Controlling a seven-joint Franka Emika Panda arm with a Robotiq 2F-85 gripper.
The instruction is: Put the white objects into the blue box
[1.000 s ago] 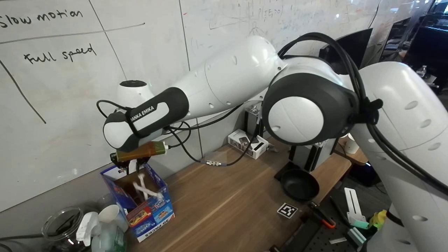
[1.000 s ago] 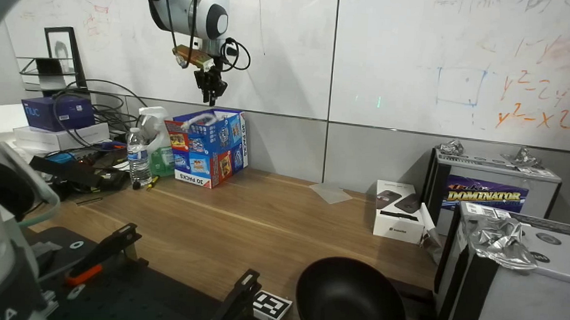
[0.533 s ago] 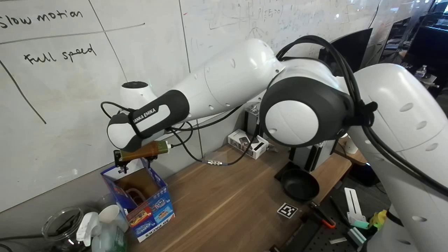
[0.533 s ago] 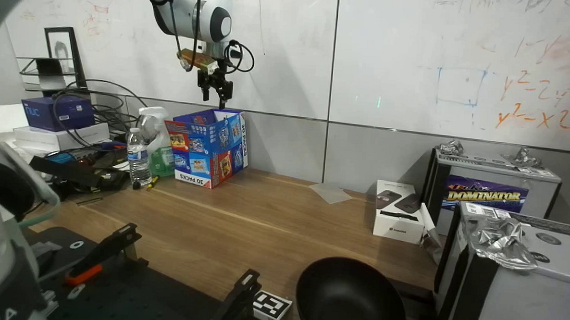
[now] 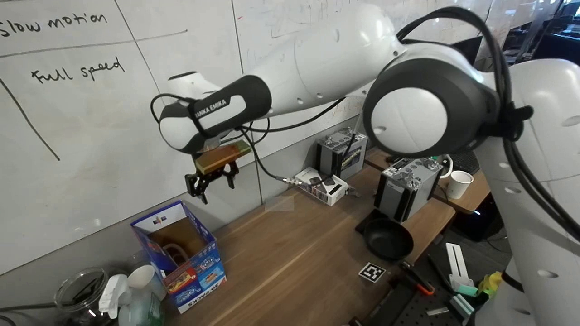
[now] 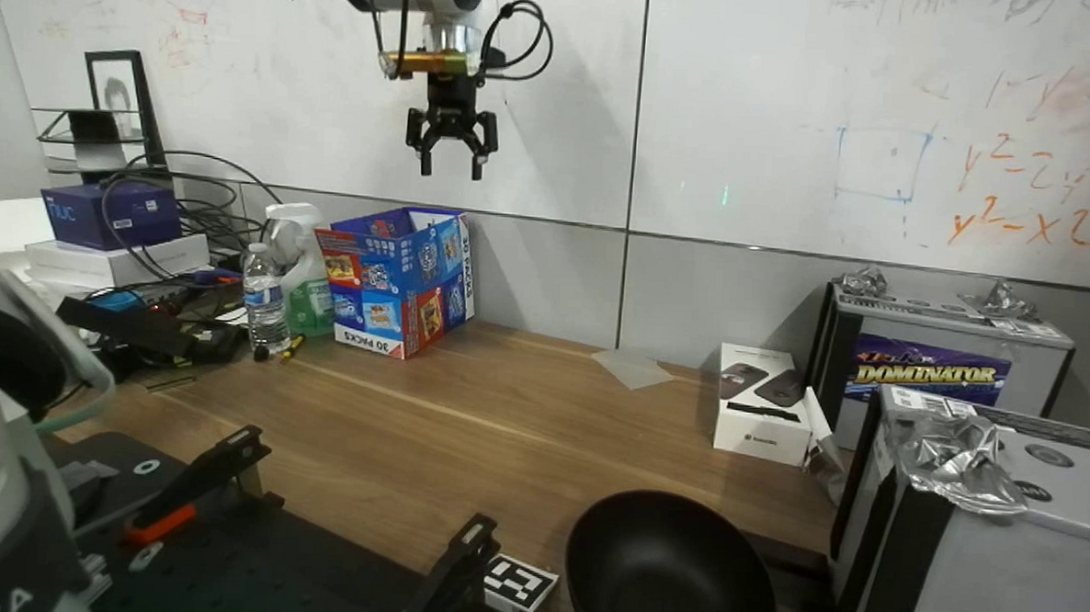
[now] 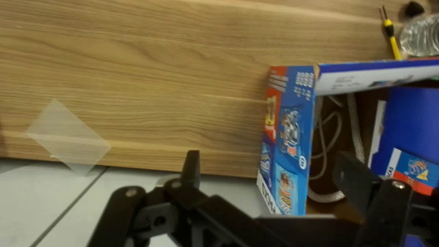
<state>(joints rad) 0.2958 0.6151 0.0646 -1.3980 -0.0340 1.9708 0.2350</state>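
White rope cords (image 7: 355, 128): thicker braided and thinner lengths, lying in loose curves inside the blue cardboard box (image 6: 375, 308); number unclear.
Box: upright, top open, brown inside, colourful print on its sides, standing on the brown wood-grain tabletop (image 6: 466, 422).
Black two-fingered gripper (image 6: 451, 171): raised higher than the box's rim and apart from it, fingers spread wide.
Beside the box: clear plastic water bottle (image 6: 265, 308) and white-topped spray bottle (image 6: 310, 310) with a green lower part.
Well apart from the box: round black pan (image 6: 671, 569).
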